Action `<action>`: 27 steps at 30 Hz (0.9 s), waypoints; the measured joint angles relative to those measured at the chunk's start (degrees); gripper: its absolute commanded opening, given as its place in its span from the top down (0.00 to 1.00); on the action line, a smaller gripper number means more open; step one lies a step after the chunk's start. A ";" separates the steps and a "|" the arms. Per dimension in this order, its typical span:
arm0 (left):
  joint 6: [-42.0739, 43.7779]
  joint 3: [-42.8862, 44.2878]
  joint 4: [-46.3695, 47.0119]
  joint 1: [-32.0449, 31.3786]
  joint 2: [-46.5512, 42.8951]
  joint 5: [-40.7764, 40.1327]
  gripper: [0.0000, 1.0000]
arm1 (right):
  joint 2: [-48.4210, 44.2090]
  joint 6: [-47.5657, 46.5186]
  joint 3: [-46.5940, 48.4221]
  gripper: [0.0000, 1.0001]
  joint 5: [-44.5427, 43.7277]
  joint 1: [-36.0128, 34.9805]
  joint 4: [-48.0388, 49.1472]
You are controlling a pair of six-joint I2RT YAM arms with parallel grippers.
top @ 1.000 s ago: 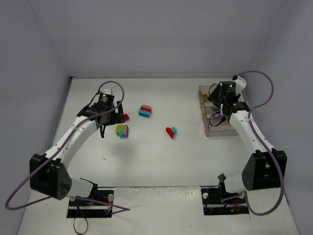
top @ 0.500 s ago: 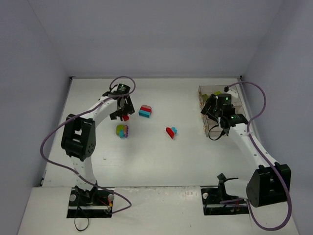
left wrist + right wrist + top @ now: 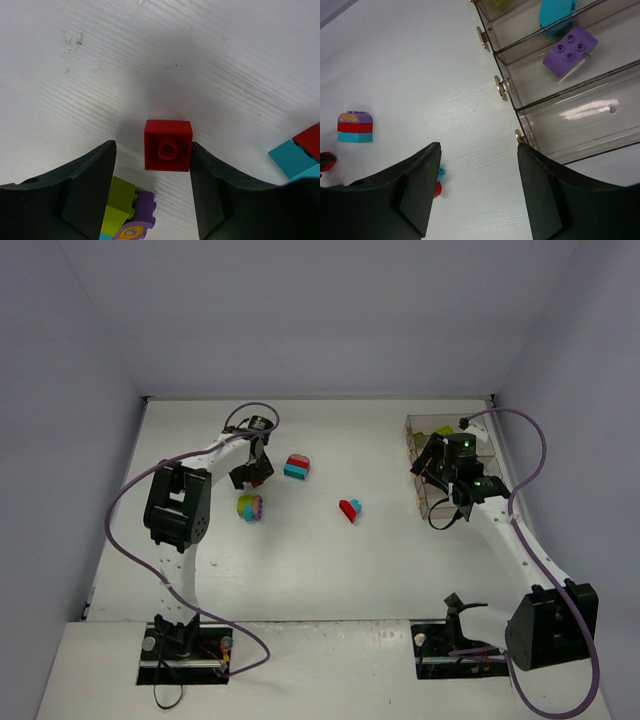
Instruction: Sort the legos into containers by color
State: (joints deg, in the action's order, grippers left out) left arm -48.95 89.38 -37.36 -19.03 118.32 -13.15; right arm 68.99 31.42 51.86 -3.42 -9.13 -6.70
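A small red lego (image 3: 168, 146) lies on the white table between the fingers of my left gripper (image 3: 152, 167). The right finger touches its side; a gap remains at the left finger, so the gripper is open around it. Just in front lies a lime, purple and teal clump (image 3: 125, 210) (image 3: 250, 507). A purple-red-teal stack (image 3: 297, 467) and a red-and-teal piece (image 3: 350, 509) sit mid-table. My right gripper (image 3: 479, 160) hangs open and empty beside the containers (image 3: 506, 89). Those bins hold a purple brick (image 3: 569, 51), a teal one (image 3: 555, 15) and a lime one (image 3: 501, 2).
The containers (image 3: 425, 502) stand in a row at the far right of the table, close to the right wall. The nearest bin (image 3: 580, 130) holds no brick. Grey walls close in the table at the back and both sides.
My left arm has swung over to the red lego and its jaws have narrowed around it. The right gripper has drifted a little off the bins toward the table's middle.
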 measured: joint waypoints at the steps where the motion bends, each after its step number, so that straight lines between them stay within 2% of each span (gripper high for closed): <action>1: -0.20 0.00 -0.02 0.00 0.09 0.00 0.49 | 0.00 -0.02 0.00 0.41 0.07 0.00 0.00; 4: -0.48 0.00 0.13 0.00 0.11 0.00 0.57 | 0.00 -0.02 -0.02 0.41 0.26 0.00 0.00; 12: 1.01 -0.37 1.73 0.00 -0.26 0.52 0.98 | 0.00 -1.05 -0.02 0.44 1.16 0.00 0.00; 16: 5.20 -5.35 5.27 -0.26 -4.31 2.36 1.00 | 0.00 -3.13 -0.02 0.47 4.68 0.00 0.02; 21: 16.85 -14.93 13.27 -1.38 -16.50 7.74 1.00 | 0.28 -5.66 1.88 0.48 12.52 0.00 -0.13; 27: 33.07 -25.35 26.67 -3.37 -33.88 22.16 1.00 | 4.15 -5.84 9.27 0.47 24.02 -1.07 0.22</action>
State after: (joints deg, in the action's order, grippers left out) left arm -15.88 64.03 -10.70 -22.39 84.44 9.02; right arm 73.14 25.58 61.12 20.60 -10.20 -6.48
